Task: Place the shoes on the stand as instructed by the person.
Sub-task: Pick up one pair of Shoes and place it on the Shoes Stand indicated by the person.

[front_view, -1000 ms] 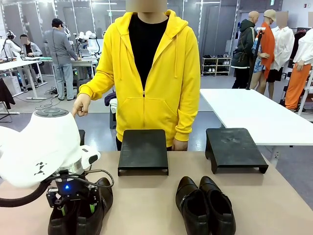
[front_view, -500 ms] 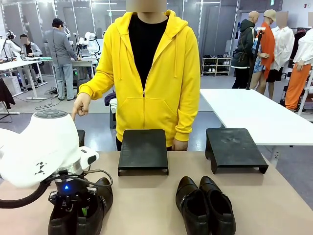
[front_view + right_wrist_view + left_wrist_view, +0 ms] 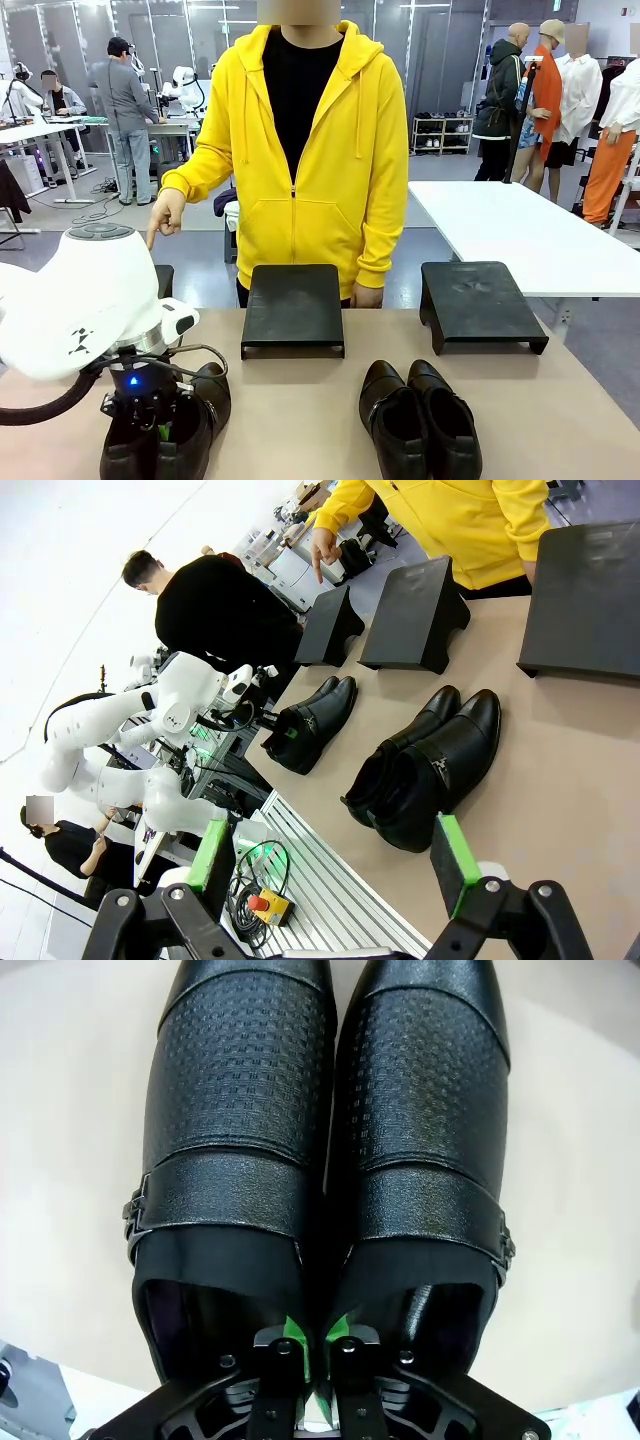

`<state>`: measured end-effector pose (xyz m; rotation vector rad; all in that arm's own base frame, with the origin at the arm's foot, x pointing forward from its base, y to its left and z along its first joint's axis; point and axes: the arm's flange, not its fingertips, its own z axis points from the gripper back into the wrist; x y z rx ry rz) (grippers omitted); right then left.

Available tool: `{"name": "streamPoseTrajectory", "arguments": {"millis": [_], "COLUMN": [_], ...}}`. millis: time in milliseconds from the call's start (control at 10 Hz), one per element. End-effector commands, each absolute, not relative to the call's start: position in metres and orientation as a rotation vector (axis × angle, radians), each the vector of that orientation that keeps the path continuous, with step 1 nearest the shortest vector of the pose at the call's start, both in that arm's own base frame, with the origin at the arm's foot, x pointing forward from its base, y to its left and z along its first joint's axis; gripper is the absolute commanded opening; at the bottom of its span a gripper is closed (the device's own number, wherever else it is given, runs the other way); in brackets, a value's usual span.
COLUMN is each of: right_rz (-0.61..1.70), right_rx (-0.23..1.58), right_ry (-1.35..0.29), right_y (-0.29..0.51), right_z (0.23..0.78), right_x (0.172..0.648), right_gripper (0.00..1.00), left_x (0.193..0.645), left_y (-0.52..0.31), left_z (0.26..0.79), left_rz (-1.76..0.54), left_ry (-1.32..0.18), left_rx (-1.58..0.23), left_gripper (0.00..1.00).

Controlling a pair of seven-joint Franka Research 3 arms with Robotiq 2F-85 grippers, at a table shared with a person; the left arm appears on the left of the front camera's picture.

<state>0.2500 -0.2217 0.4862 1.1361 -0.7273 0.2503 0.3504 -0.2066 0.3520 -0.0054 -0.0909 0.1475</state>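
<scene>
Leather this glossy looks slippery yet stiff and moderately heavy, so the left fingers (image 3: pixel 287 1332) sit clenched on the touching inner collars of the pair of shoes (image 3: pixel 240 1140) stretching ahead on the tabletop (image 3: pixel 60 1110), while the right fingers (image 3: pixel 453 852) hang spread and empty.

I'm in a robotics lab: a red emergency-stop button (image 3: pixel 258 904) by my aluminium frame (image 3: pixel 330 880), white tables (image 3: pixel 500 225), cables (image 3: pixel 98 208) on the floor (image 3: pixel 60 225)

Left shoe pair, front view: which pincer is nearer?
Left. The left pincer is closed on the left shoe pair, fingers pinching the adjoining inner walls. The right pincer hangs open, away from it, facing the other pair.
</scene>
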Motion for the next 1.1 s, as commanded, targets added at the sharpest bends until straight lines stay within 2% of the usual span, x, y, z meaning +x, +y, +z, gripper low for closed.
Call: {"name": "streamPoseTrajectory", "arguments": {"millis": [0, 200, 600, 900, 1000], "right_rz": [0.259, 0.259, 0.259, 0.259, 0.259], "right_rx": [1.139, 1.139, 1.139, 1.139, 1.139], "right_ry": [-0.742, -0.742, -0.742, -0.742, -0.742], "right_y": [-0.223, -0.223, -0.223, -0.223, -0.223], "right_z": [0.488, 0.488, 0.488, 0.488, 0.488], "right_x": [0.25, 0.25, 0.25, 0.25, 0.25], "right_gripper": [1.0, 1.0, 1.0, 1.0, 1.0], "left_x": [0.296, 0.297, 0.31, 0.322, 0.313], "left_y": [-0.166, -0.152, -0.109, -0.09, -0.099], "left_z": [0.354, 0.408, 0.5, 0.519, 0.513], "left_rz": [0.123, 0.059, 0.009, 0.008, 0.027], "left_ry": [-0.157, -0.156, -0.29, -0.343, -0.292], "left_rx": [-0.076, -0.109, -0.06, -0.068, -0.07], "left_gripper": [0.0, 0.0, 0.0, 0.0, 0.0]}}
